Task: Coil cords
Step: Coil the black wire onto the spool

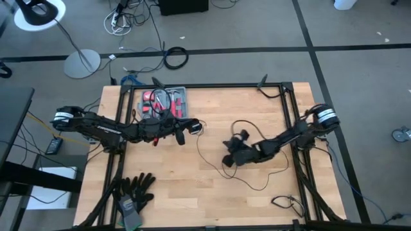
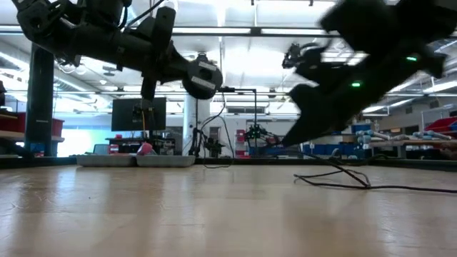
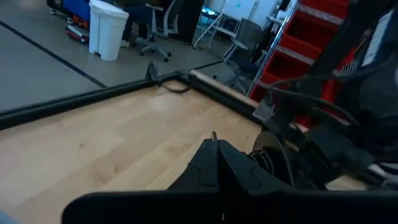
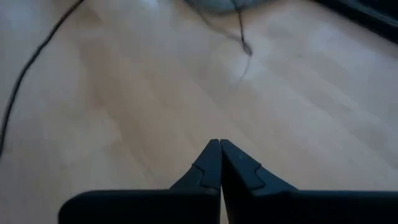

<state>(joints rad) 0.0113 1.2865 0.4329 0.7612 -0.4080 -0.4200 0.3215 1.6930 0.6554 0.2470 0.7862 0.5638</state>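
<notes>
Thin black cords (image 1: 257,176) sprawled loose on the wooden worktop (image 1: 192,205), uncoiled.

Left of the cords: left end effector (image 1: 183,136) hovering, fingers pressed together, empty, near a grey tray (image 1: 164,102). At the cords' middle: right end effector (image 1: 228,160) low over the wood, tips closed on nothing visible. Probably light, limp, springy and prone to slip; best pinched mid-strand, not at the end. Smooth, bare wood; beyond it, a bright workshop with shelving and monitors.
</notes>
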